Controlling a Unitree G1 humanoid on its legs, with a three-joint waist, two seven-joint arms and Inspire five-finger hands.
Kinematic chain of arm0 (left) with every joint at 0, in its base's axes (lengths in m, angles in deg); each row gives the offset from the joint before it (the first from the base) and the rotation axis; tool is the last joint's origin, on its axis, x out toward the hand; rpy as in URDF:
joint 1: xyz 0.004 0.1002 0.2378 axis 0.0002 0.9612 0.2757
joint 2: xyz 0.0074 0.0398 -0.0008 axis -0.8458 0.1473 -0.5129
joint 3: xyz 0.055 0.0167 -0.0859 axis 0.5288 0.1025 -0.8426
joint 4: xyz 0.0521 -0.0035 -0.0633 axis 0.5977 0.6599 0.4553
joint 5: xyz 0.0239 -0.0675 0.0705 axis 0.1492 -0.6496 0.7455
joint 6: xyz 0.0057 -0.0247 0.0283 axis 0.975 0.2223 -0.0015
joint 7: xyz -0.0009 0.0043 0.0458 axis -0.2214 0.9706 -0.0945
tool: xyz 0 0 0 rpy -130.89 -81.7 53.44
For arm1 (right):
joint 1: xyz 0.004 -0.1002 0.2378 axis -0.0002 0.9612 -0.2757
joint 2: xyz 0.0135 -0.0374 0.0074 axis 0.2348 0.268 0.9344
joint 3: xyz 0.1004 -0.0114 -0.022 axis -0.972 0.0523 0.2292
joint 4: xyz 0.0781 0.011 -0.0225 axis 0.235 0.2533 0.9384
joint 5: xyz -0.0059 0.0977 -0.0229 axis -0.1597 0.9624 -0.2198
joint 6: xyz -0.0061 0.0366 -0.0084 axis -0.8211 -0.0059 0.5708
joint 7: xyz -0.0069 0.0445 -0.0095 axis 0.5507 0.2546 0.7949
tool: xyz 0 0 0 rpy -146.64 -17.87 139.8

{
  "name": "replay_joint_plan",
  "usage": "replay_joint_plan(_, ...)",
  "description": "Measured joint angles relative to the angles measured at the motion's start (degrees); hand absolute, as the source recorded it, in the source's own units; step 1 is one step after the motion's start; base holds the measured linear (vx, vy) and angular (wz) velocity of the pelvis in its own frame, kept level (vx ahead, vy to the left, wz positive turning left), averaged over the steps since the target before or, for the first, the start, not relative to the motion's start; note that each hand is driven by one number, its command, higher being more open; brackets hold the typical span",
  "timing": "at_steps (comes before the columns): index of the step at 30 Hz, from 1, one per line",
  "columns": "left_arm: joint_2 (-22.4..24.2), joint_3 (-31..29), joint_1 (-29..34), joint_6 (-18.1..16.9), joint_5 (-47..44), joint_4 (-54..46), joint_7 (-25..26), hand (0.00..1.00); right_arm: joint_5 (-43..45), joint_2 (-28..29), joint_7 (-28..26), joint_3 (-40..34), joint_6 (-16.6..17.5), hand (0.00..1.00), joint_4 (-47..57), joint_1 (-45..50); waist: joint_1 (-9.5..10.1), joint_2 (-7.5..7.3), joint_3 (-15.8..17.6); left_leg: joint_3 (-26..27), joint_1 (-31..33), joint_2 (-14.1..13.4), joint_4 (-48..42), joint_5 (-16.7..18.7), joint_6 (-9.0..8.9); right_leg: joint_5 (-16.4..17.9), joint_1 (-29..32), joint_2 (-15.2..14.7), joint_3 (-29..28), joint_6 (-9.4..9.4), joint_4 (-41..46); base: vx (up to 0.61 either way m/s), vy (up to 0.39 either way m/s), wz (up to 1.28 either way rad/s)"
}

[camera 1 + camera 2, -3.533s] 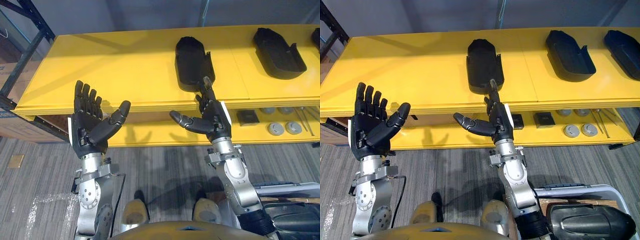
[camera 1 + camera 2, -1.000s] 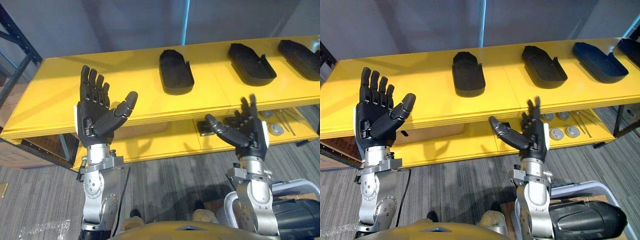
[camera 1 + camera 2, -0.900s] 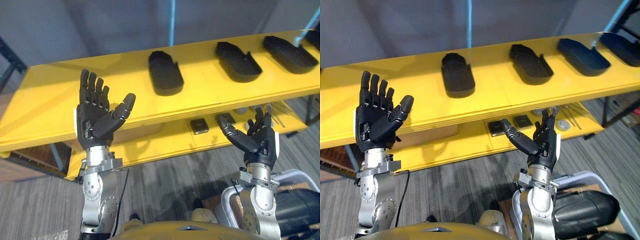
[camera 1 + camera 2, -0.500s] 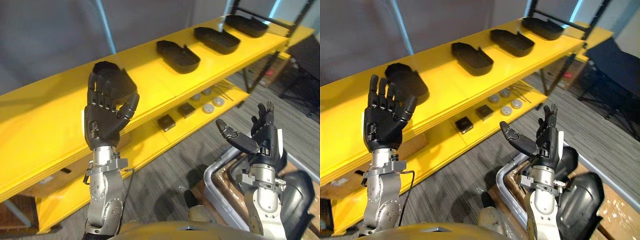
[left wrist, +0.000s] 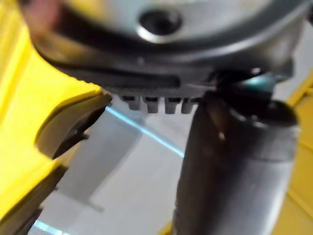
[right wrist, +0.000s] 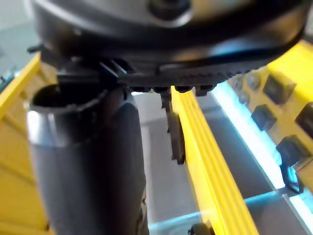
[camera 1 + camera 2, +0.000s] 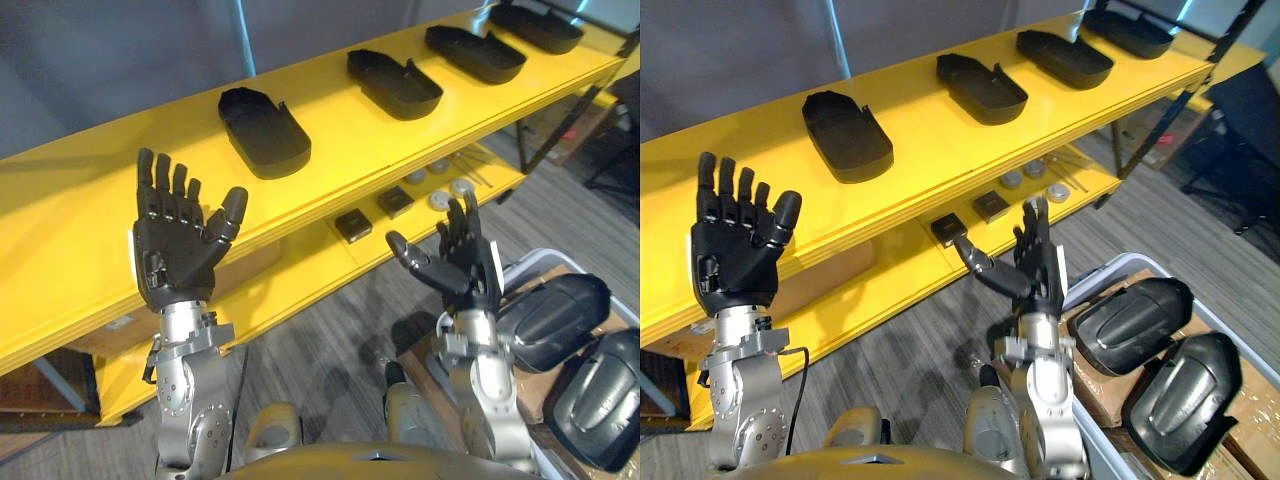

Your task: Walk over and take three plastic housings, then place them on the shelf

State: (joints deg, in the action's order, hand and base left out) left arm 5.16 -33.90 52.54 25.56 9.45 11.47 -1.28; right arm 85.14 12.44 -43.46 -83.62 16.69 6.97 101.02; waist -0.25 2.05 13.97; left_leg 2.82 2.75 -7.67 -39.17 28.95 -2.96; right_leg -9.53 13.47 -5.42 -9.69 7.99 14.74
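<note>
Your view swung right: bin [image 7: 1105, 272] with 2 housings [image 7: 1130, 320] now near right | left hand [image 7: 170, 255], right hand [image 7: 465, 270] spread, empty | you grab next.

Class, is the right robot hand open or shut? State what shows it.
Open: the right robot hand has its fingers straight and its thumb spread, and nothing lies in its palm.
</note>
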Motion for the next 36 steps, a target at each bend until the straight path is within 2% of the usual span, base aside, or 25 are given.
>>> replay_joint_plan(2, -0.69, 2.61, 0.36, -0.13, 0.18, -0.20, 0.29, 1.00, 2.64, -0.46, -2.96, -1.06, 0.08, 1.00, 0.62, 2.98, -0.45, -0.62, 0.89, 4.91, -0.29, -0.91, 2.75, -2.27, 1.84, -8.64, -0.29, -0.38, 5.33, -1.78, -5.78, -0.31, 0.101, -0.97)
replay_joint_plan(3, -1.41, 3.59, -0.40, -0.28, 0.17, 0.45, 0.42, 1.00, 3.89, -1.12, -3.66, -1.26, 0.17, 1.00, 0.62, 2.84, -1.78, -1.30, 0.87, 6.21, -0.36, -0.94, 5.51, -4.74, 2.40, -3.64, 0.74, -1.15, 8.67, -3.49, 0.99, -0.29, 0.073, -0.68)
replay_joint_plan(4, -1.66, 4.10, -0.86, -0.35, 0.17, 0.82, 0.44, 1.00, 3.88, -1.37, -3.76, -1.35, 0.54, 1.00, 0.63, 2.84, -2.20, -1.39, 0.80, 6.56, -0.56, -0.95, 7.17, -6.09, 2.44, -0.83, 0.75, -1.61, 9.81, -4.20, 4.60, -0.20, 0.046, -0.37)
replay_joint_plan(5, -2.05, 4.82, -1.70, -0.61, 0.17, 1.27, 0.43, 1.00, 3.79, -1.52, -3.51, -1.38, 1.50, 1.00, 0.63, 2.75, -2.38, -1.41, 0.80, 7.02, -1.03, -0.96, 9.99, -8.27, 2.46, 2.72, 0.33, -2.22, 10.37, -3.64, 9.63, -0.18, 0.037, -0.25)
replay_joint_plan(6, -2.45, 4.96, -3.09, -0.80, 0.17, 1.43, 0.35, 1.00, 3.51, -1.46, -2.61, -1.30, 2.59, 1.00, 0.59, 1.88, -2.60, -1.44, 0.72, 7.35, -1.10, -1.02, 14.06, -11.58, 2.30, 7.13, -0.53, -3.67, 11.24, -4.45, 16.58, -0.17, 0.009, -0.23)
replay_joint_plan(8, -2.47, 4.18, -4.60, -0.86, 0.14, 1.43, 0.37, 1.00, 3.29, -1.47, -1.01, -1.20, 2.67, 1.00, 0.22, -0.45, -2.64, -1.81, 0.49, 7.92, 0.11, -1.09, 17.65, -14.34, 2.31, 10.02, -1.97, -5.73, 11.59, -5.80, 23.23, -0.17, -0.069, -0.20)
replay_joint_plan(10, -2.43, 2.32, -4.95, -0.86, 0.00, 1.46, 0.41, 1.00, 3.24, -1.58, 0.06, -0.74, 2.67, 1.00, -1.12, -3.31, -2.44, -2.96, -0.11, 9.23, 1.42, -1.35, 19.11, -16.42, 1.23, 9.55, -3.47, -9.12, 13.00, -6.90, 26.14, -0.15, -0.185, -0.40)
replay_joint_plan(11, -2.74, 1.54, -5.08, -0.89, -0.17, 1.54, 0.50, 1.00, 3.21, -1.74, 0.25, -0.35, 2.66, 1.00, -2.36, -4.75, -2.11, -2.87, -0.04, 9.85, 2.01, -1.86, 18.95, -17.28, 0.16, 9.69, -3.42, -9.46, 14.30, -6.64, 24.55, -0.17, -0.231, -0.70)
replay_joint_plan(12, -2.31, 1.51, -5.19, -0.83, -0.38, 1.71, 0.59, 1.00, 2.44, -2.02, 1.16, -0.13, 2.55, 1.00, -4.18, -6.07, -1.66, -1.89, -0.31, 10.03, 2.14, -2.07, 20.65, -18.45, -0.28, 8.95, -2.27, -8.81, 17.64, -7.43, 24.34, -0.13, -0.161, -0.63)
replay_joint_plan(13, -2.45, 2.07, -5.36, -0.82, -0.37, 1.66, 0.44, 1.00, 1.29, -1.99, 1.73, -0.14, 2.48, 1.00, -4.87, -6.49, -1.54, -1.74, -0.40, 9.89, 1.60, -2.03, 22.27, -19.30, 0.00, 8.72, -1.92, -8.62, 18.08, -7.80, 23.91, -0.10, -0.124, -0.63)
replay_joint_plan(15, -2.69, 3.50, -6.75, -0.82, -0.33, 1.54, -0.33, 1.00, 0.79, -1.77, 2.93, -0.30, 2.43, 1.00, -6.46, -5.64, -1.40, -1.87, -0.38, 12.15, -1.34, -3.03, 27.64, -22.51, -1.54, 8.44, -1.98, -7.49, 18.88, -8.16, 21.12, -0.08, -0.116, -0.64)
replay_joint_plan(16, -2.80, 3.49, -7.06, -0.82, -0.34, 1.53, -0.35, 1.00, 0.79, -1.71, 3.03, -0.32, 2.42, 1.00, -6.48, -5.37, -1.42, -2.10, -0.48, 12.82, -1.48, -3.19, 28.06, -22.82, -1.57, 8.44, -1.92, -7.17, 18.97, -8.16, 20.40, -0.10, -0.071, -0.74)
replay_joint_plan(19, -3.98, 4.34, -8.15, -0.75, -0.82, 1.57, -0.39, 1.00, 0.89, -0.64, 2.92, -0.38, 2.48, 1.00, -6.42, -3.07, -1.66, -3.05, -1.23, 17.28, -1.42, -5.59, 30.43, -24.69, -1.70, 7.09, -3.29, -4.74, 18.49, -5.66, 10.72, -0.07, -0.024, -0.75)
replay_joint_plan(20, -4.54, 5.01, -8.74, -0.70, -1.98, 1.98, -0.53, 1.00, 0.94, -0.23, 2.61, -0.35, 2.50, 1.00, -6.37, -2.07, -1.82, -4.15, -1.35, 18.83, -1.13, -5.82, 30.40, -25.30, -1.73, 9.60, -3.75, -4.95, 18.28, -6.07, 9.55, -0.06, -0.095, -0.39)
replay_joint_plan(23, -4.54, 5.53, -8.32, -0.80, -3.51, 5.71, -0.51, 1.00, 1.08, 0.37, 0.83, -0.07, 2.73, 1.00, -6.38, 0.58, -2.35, -6.11, -2.35, 19.43, 0.98, -6.56, 25.31, -25.42, -1.69, 14.61, -7.84, -8.25, 20.64, -1.60, 9.88, -0.04, -0.148, -0.15)
replay_joint_plan(24, -4.50, 5.61, -8.38, -0.88, -4.19, 6.31, -0.32, 1.00, 1.16, 0.34, 0.31, 0.03, 2.86, 1.00, -6.38, 0.53, -2.31, -6.35, -2.44, 19.39, 1.82, -7.15, 23.94, -25.33, -1.81, 15.73, -8.43, -8.46, 22.21, -1.64, 9.29, -0.10, -0.264, -0.20)
replay_joint_plan(25, -4.09, 5.80, -8.39, -0.97, -4.34, 7.79, 0.67, 1.00, 2.21, -0.07, -0.91, 0.30, 3.27, 1.00, -6.38, -0.60, -2.06, -6.91, -2.67, 19.32, 3.63, -9.17, 21.38, -25.19, -2.20, 17.93, -8.97, -7.04, 26.19, -0.59, 5.90, -0.12, -0.241, -0.35)
replay_joint_plan(26, -3.44, 5.93, -8.38, -0.98, -4.34, 8.63, 0.97, 1.00, 2.29, -0.75, -1.22, 0.47, 3.27, 1.00, -6.39, -1.06, -1.67, -6.17, -2.46, 19.32, 4.01, -9.90, 20.92, -25.14, -2.77, 18.09, -9.48, -6.04, 27.16, -0.72, 4.00, -0.20, -0.327, -0.56)
replay_joint_plan(27, -1.80, 6.73, -8.38, -0.65, -4.46, 10.48, 1.04, 1.00, 2.12, -2.94, -0.60, 0.64, 3.26, 1.00, -6.50, -3.02, -1.68, -3.25, -1.07, 18.39, 4.13, -12.07, 20.77, -25.31, -3.16, 16.69, -10.63, -3.33, 27.35, -2.22, 0.96, -0.19, -0.228, -0.45)
replay_joint_plan(29, 0.32, 9.59, -6.50, 0.81, -4.97, 11.86, 0.77, 1.00, 2.11, -5.82, 1.68, 0.73, 3.14, 1.00, -8.46, -5.00, -1.70, -0.88, -0.43, 13.79, 3.97, -12.17, 20.04, -26.35, -3.77, 15.12, -10.34, -1.53, 24.41, -3.55, -0.89, -0.21, -0.148, -0.73)
replay_joint_plan(31, 0.37, 12.17, -3.77, 1.01, -4.79, 11.77, -1.41, 1.00, 3.53, -6.95, 2.82, 0.30, 2.47, 1.00, -9.84, -5.75, -1.34, 0.05, -0.79, 9.70, 3.51, -9.28, 17.24, -22.99, -3.85, 14.51, -9.84, -1.13, 20.80, -3.28, -3.04, -0.11, -0.008, -1.11)
replay_joint_plan(32, 0.20, 12.69, -2.69, 1.15, -3.84, 10.38, -2.62, 1.00, 4.40, -8.41, 4.21, -1.34, 2.11, 1.00, -9.86, -5.14, -1.77, 2.06, -1.43, 8.91, 3.19, -5.70, 18.87, -19.14, -2.11, 13.51, -8.02, -1.29, 19.18, -3.33, -4.74, -0.09, 0.129, -1.06)
replay_joint_plan(33, -0.31, 12.24, -3.00, 1.17, -3.85, 9.60, -2.62, 1.00, 4.38, -8.66, 5.22, -1.83, 1.65, 1.00, -10.61, -5.26, -1.68, 2.25, -1.44, 9.29, 1.87, -4.73, 22.43, -18.44, -2.88, 12.90, -6.16, -1.58, 18.45, -2.99, -4.06, -0.08, 0.143, -0.87)
replay_joint_plan(35, -1.45, 11.23, -4.03, 2.69, -3.43, 9.62, -1.63, 1.00, 4.02, -8.70, 6.98, -2.43, 0.00, 1.00, -11.57, -5.29, -1.55, 1.24, -0.78, 10.43, 1.67, -2.87, 23.77, -18.97, -2.53, 11.90, -4.51, -2.73, 17.29, -2.42, -3.97, -0.09, 0.093, -0.34)
replay_joint_plan(36, -2.47, 10.66, -4.03, 3.70, -2.23, 10.16, -0.93, 1.00, 3.51, -8.60, 7.75, -2.35, -0.83, 1.00, -12.49, -5.45, -1.42, 0.55, -0.22, 11.11, 1.65, -2.73, 23.58, -18.95, -2.47, 9.82, -4.55, -3.23, 17.07, -2.35, -4.93, -0.06, 0.082, -0.24)
